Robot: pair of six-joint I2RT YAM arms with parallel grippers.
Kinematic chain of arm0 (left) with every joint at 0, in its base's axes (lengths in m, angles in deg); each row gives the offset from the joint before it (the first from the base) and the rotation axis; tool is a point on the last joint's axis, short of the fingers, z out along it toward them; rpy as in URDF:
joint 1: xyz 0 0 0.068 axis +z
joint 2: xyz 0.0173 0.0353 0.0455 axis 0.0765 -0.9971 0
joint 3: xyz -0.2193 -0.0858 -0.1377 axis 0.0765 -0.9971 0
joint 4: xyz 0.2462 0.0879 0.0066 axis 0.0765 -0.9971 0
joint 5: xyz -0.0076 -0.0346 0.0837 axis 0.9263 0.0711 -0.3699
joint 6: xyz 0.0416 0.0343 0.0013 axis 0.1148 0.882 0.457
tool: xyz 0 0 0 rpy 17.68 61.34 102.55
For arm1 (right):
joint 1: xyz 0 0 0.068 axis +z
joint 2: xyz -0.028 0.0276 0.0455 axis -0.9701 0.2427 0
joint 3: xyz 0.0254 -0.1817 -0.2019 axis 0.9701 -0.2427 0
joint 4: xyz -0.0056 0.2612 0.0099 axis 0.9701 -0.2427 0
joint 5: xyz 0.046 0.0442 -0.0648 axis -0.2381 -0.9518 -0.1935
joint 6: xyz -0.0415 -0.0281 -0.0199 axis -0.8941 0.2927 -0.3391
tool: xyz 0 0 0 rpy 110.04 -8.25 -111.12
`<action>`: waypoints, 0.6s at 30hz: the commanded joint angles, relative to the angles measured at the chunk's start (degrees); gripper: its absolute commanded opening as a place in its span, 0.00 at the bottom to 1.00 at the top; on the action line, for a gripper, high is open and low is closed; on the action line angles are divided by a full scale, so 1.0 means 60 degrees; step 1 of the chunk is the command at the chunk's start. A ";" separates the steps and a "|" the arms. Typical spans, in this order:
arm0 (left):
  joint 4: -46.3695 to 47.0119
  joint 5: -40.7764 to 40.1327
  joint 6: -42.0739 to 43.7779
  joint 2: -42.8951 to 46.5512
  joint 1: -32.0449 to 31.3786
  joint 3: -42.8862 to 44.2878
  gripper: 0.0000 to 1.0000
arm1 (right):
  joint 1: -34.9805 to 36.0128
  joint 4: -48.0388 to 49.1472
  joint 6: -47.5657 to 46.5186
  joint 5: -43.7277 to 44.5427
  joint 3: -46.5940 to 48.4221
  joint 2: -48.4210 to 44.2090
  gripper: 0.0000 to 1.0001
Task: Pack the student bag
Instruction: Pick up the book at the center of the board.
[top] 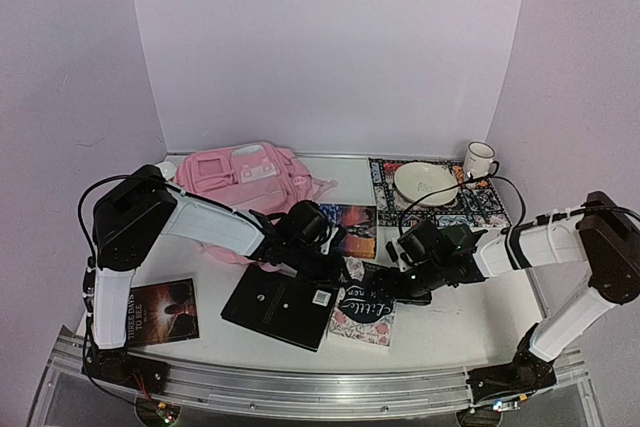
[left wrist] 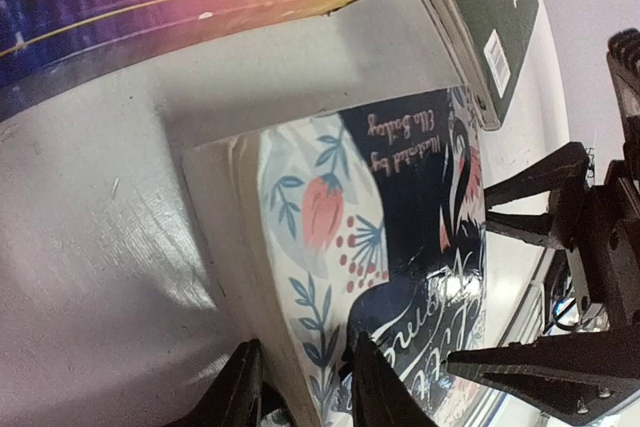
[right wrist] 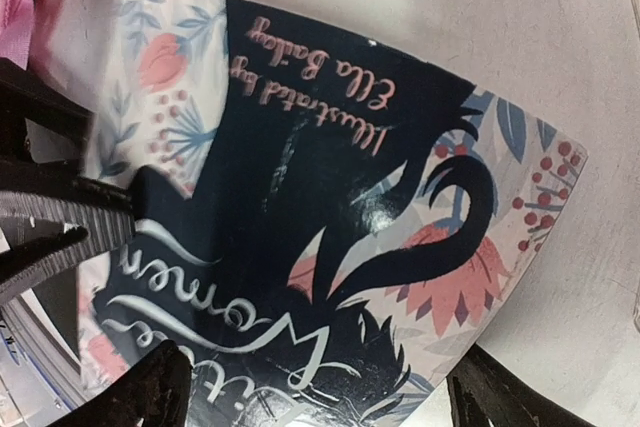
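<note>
Bag [top: 245,179] sits far-left of centre on the table [top: 470,317], long axis left-right, pockets up. Can't tell if its opening is unzipped. Floral book [top: 365,312] lies near-centre, just right of a black notebook [top: 280,307], so the bag is far and left of it. Left gripper [top: 340,269] is at the book's far end, between book and bag, so the left arm is nearer. It stretches from the near-left base to centre, wrist pitched down. Right gripper [top: 398,285] comes in low from the right at the book's right edge.

Left wrist: fingers [left wrist: 240,392] sit on either side of the book's page edge, narrow gap, and seem to pinch it. That edge looks tipped up off the table.

Right wrist: own fingers [right wrist: 150,397] are spread wide over the cover and hold nothing. The left gripper's finger lies on the cover at left. A pink sliver of bag shows top left.

Likely next: carry the book far-left to the bag.
</note>
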 commanded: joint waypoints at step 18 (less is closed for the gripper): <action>0.1241 0.0447 0.0354 0.1202 -0.0180 -0.0252 0.00 | -0.0943 -0.2819 -0.3154 -0.0002 0.1555 -0.1843 0.98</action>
